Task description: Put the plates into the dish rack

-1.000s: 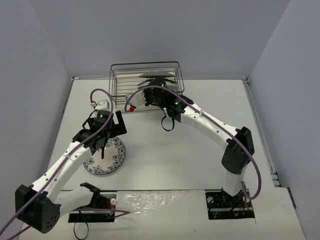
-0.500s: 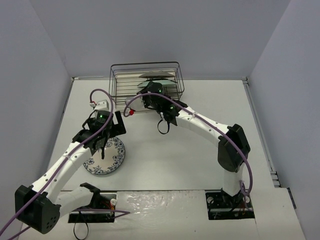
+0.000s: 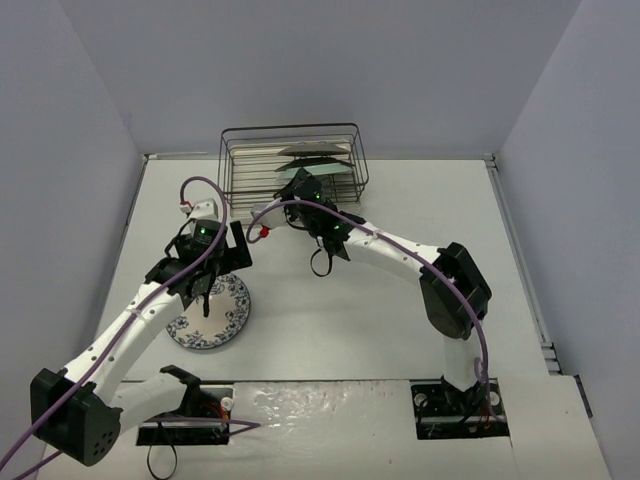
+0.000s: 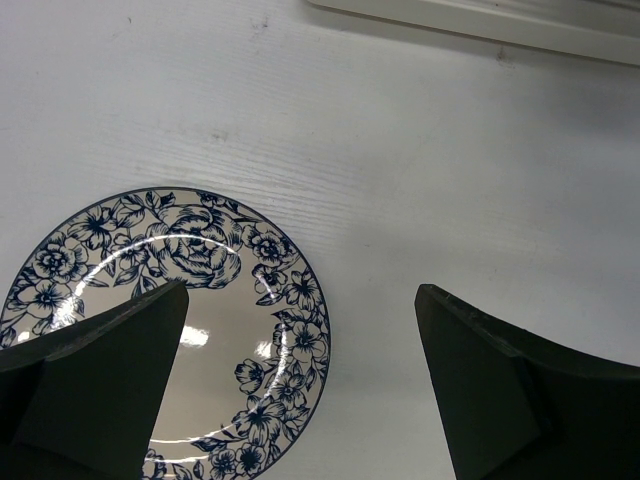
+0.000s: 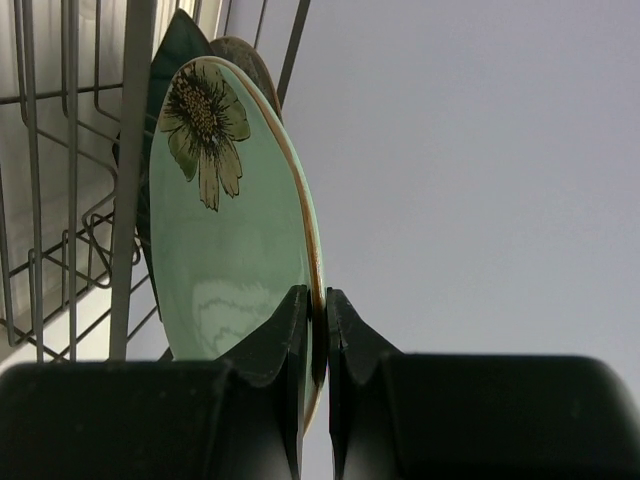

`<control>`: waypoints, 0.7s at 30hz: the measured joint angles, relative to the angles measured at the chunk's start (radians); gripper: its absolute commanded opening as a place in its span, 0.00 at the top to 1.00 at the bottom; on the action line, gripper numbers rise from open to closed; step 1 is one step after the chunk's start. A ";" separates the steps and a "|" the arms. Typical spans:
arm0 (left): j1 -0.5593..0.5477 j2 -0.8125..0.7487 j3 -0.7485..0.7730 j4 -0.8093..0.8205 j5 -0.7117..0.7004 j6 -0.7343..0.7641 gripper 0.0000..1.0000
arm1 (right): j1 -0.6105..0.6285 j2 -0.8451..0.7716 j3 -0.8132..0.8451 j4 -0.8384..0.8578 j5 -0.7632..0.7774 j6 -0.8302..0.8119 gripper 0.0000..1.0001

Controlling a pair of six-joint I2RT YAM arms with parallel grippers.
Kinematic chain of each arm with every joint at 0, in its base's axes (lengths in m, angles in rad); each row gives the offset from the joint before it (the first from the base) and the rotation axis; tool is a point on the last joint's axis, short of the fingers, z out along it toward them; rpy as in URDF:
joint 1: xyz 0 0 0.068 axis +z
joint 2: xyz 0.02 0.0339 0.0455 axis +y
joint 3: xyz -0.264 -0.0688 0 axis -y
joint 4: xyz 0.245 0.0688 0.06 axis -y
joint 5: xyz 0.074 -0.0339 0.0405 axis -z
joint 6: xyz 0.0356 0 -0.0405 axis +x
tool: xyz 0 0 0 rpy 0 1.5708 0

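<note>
My right gripper (image 5: 317,310) is shut on the rim of the mint-green round plate with a flower (image 5: 230,220), holding it on edge at the black wire dish rack (image 3: 240,165). In the top view this gripper (image 3: 300,181) is at the rack's front side. A dark teal plate (image 5: 183,40) and a grey plate (image 5: 252,55) stand behind the mint one; they also show in the rack from above (image 3: 318,157). The white plate with blue floral rim (image 3: 210,315) lies flat on the table. My left gripper (image 3: 215,268) hovers open over its right rim (image 4: 290,330).
Rack wires (image 5: 130,150) run close to the left of the held plate. Purple cables loop over both arms, and a red tag (image 3: 263,230) hangs by the rack's front. Grey walls stand behind the rack and on both sides of the table.
My right wrist has shifted left and slightly nearer along the rack's front with the mint-green plate; its elbow has swung left. The left arm and the floral plate have not moved.
</note>
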 measured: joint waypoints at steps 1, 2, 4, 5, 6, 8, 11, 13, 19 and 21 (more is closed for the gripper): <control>0.000 0.000 0.000 0.000 0.000 0.000 0.03 | 0.002 0.001 -0.012 0.019 0.004 -0.009 1.00; 0.000 0.000 0.000 0.000 0.000 0.001 0.03 | 0.004 0.002 -0.025 0.038 0.007 -0.018 1.00; 0.000 0.000 0.000 0.000 0.000 0.001 0.03 | 0.008 0.006 -0.038 0.065 0.011 -0.026 1.00; 0.000 0.000 0.001 0.000 0.000 0.001 0.03 | 0.009 0.007 -0.042 0.074 0.013 -0.030 1.00; 0.000 0.000 0.001 0.000 0.000 0.002 0.03 | 0.009 0.008 -0.043 0.080 0.014 -0.034 1.00; 0.000 0.000 0.002 0.000 0.000 0.004 0.03 | 0.008 0.008 -0.043 0.091 0.018 -0.038 1.00; 0.000 0.000 0.003 0.000 0.000 0.004 0.03 | 0.008 0.010 -0.040 0.095 0.024 -0.036 1.00; 0.000 0.000 0.003 0.000 0.000 0.006 0.03 | 0.005 0.021 -0.022 0.085 0.025 -0.022 1.00; 0.000 -0.007 0.003 -0.005 -0.001 0.009 0.03 | -0.033 0.061 0.063 -0.030 -0.023 0.074 1.00; 0.000 -0.014 0.003 -0.008 -0.004 0.013 0.03 | -0.053 0.061 0.076 -0.067 -0.050 0.100 1.00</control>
